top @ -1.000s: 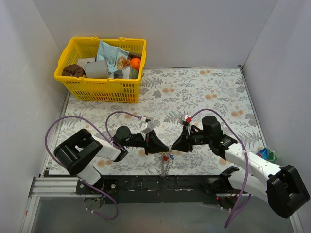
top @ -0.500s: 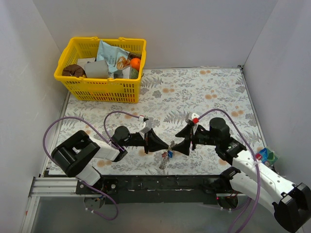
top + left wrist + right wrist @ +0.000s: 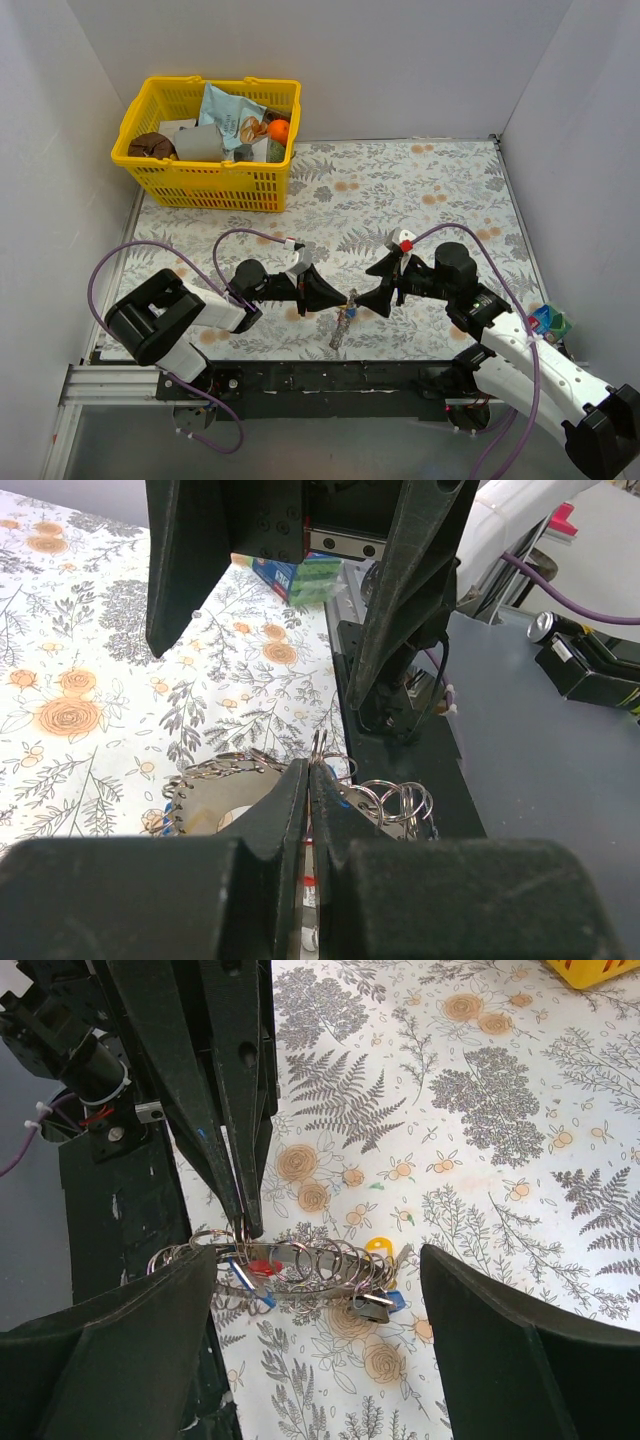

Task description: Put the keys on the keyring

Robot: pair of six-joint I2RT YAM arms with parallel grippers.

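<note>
Yellow basket [image 3: 210,186] holding an orange [image 3: 279,129], floral cloth [image 3: 420,185]

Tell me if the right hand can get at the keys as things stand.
Probably yes: the right hand is open with a finger on either side of the keys and nothing between. The left hand pinches the rings right beside them, so room is tight.

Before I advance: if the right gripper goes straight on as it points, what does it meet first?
Probably the keys just ahead of the right gripper, held by the left gripper shut on the keyring; depth is unclear.
</note>
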